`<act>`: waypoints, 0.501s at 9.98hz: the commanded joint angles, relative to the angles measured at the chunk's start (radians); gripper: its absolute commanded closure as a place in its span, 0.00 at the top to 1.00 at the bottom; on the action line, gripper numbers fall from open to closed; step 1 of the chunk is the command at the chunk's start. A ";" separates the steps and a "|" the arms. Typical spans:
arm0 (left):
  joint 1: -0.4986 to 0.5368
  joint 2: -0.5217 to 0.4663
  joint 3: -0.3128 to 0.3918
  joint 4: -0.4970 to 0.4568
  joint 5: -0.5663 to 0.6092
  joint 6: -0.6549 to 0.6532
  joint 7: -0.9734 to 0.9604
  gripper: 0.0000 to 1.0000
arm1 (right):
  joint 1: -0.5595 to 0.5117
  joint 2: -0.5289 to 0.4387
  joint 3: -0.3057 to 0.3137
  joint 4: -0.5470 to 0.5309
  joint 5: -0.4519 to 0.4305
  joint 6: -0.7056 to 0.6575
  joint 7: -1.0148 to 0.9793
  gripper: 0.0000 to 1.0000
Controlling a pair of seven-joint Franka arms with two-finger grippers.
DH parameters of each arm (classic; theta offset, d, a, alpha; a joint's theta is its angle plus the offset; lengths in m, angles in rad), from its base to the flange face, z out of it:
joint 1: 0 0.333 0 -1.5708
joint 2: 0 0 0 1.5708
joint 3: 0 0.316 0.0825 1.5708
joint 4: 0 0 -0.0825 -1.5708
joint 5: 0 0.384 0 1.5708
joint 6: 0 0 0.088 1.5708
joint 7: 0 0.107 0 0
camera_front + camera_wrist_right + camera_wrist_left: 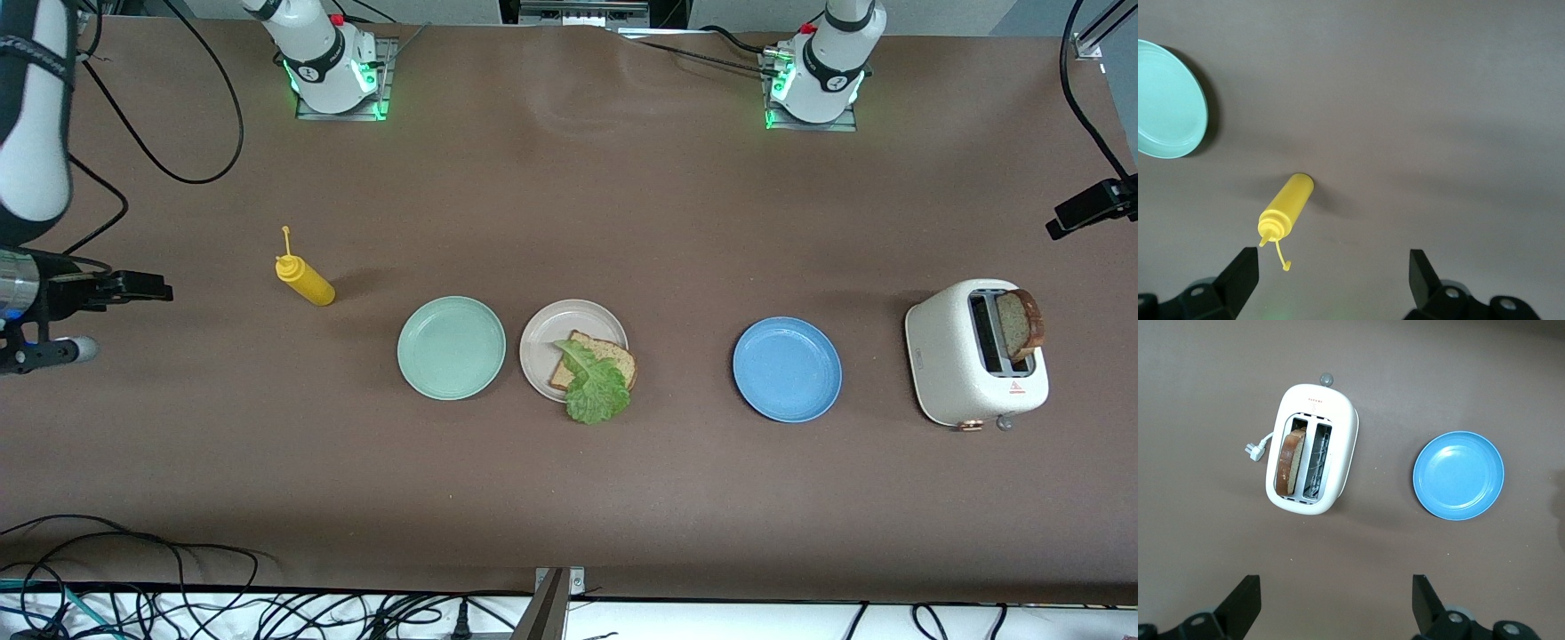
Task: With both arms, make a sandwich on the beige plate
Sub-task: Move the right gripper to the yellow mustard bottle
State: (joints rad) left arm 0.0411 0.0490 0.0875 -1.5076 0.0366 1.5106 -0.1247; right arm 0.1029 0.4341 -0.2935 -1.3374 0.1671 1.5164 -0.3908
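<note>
Nearby, mint-green plate point(451, 348), blue plate point(787, 369), mustard bottle point(305, 279), toaster point(973, 364).

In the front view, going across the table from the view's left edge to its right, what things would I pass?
Yellow bottle → green plate → beige plate with bread and lettuce → blue plate → toaster holding a slice.
</note>
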 commanded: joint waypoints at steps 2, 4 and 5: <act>0.008 0.002 -0.002 0.013 -0.023 -0.015 0.011 1.00 | 0.000 -0.032 -0.111 -0.223 0.274 0.117 -0.378 1.00; 0.023 0.003 -0.002 0.012 -0.024 -0.015 0.013 1.00 | -0.002 -0.031 -0.171 -0.305 0.423 0.113 -0.653 1.00; 0.023 0.003 -0.002 0.012 -0.024 -0.015 0.013 1.00 | -0.014 -0.031 -0.174 -0.337 0.469 0.119 -0.737 1.00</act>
State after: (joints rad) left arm 0.0516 0.0491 0.0883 -1.5077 0.0366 1.5105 -0.1247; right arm 0.0916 0.4371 -0.4611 -1.6053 0.5728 1.6138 -1.0170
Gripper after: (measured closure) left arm 0.000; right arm 0.000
